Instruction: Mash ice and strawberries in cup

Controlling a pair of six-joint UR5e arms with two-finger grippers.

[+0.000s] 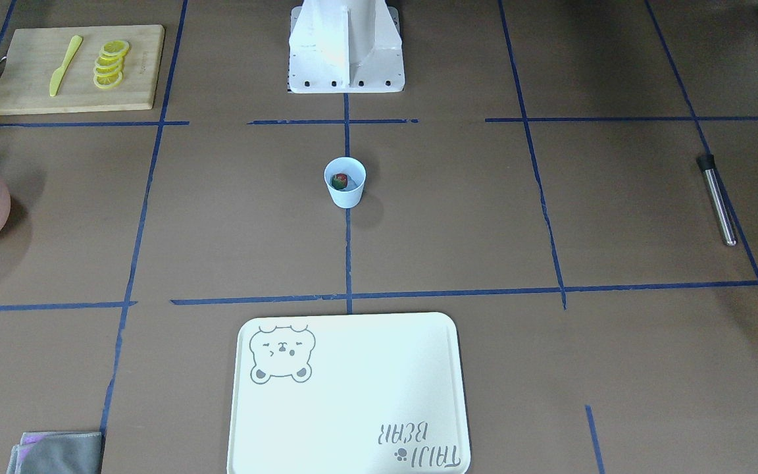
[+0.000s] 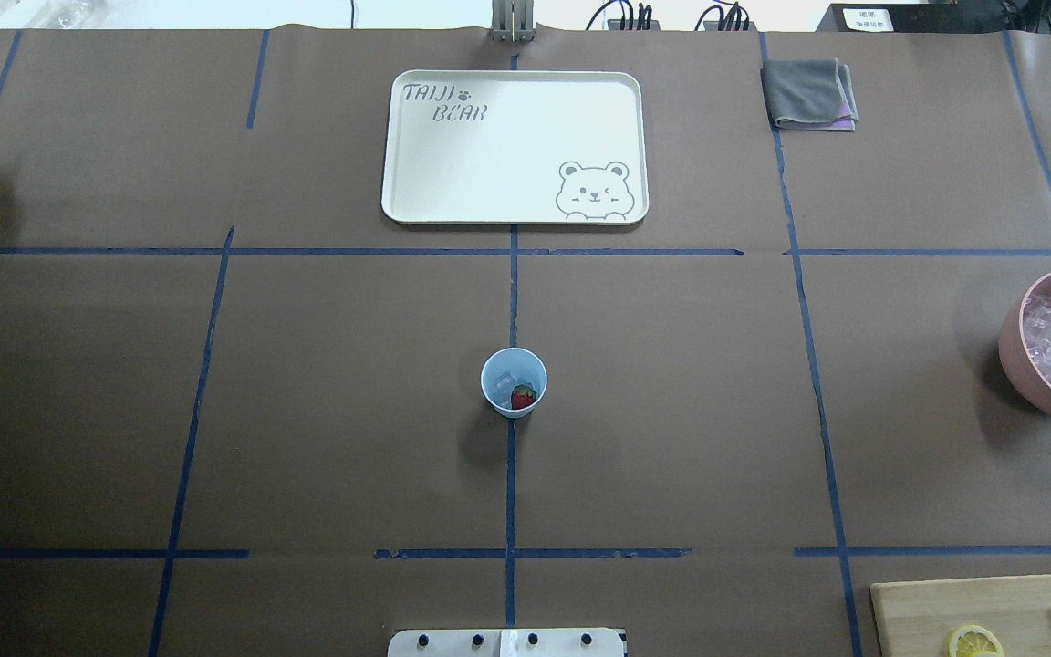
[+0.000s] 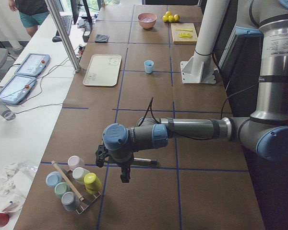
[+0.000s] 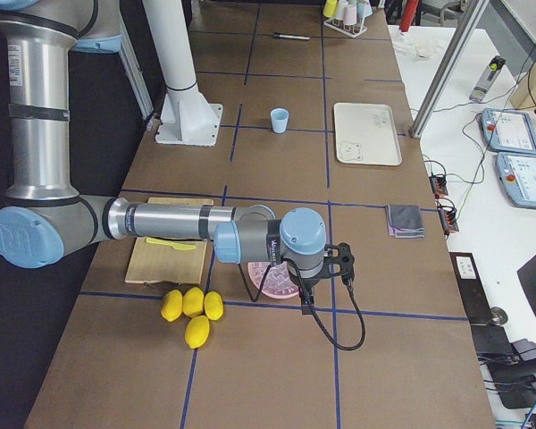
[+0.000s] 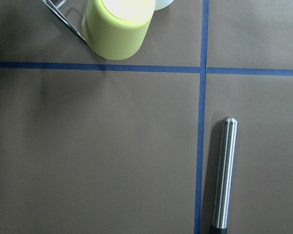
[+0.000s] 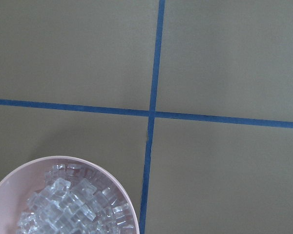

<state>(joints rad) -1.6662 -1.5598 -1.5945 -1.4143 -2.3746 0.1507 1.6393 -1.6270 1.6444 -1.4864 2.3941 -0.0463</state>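
Reach with the near left gripper (image 3: 125, 179), spread, for the metal stick (image 5: 223, 170) lying up-and-down at lower right.

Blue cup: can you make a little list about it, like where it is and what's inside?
cup: pale blue, upright, mid-table on a blue tape line
inside: one red strawberry, plus what looks like ice
mashed: no, strawberry looks whole
metal rod: lying flat, far from the cup
touching cup: nothing
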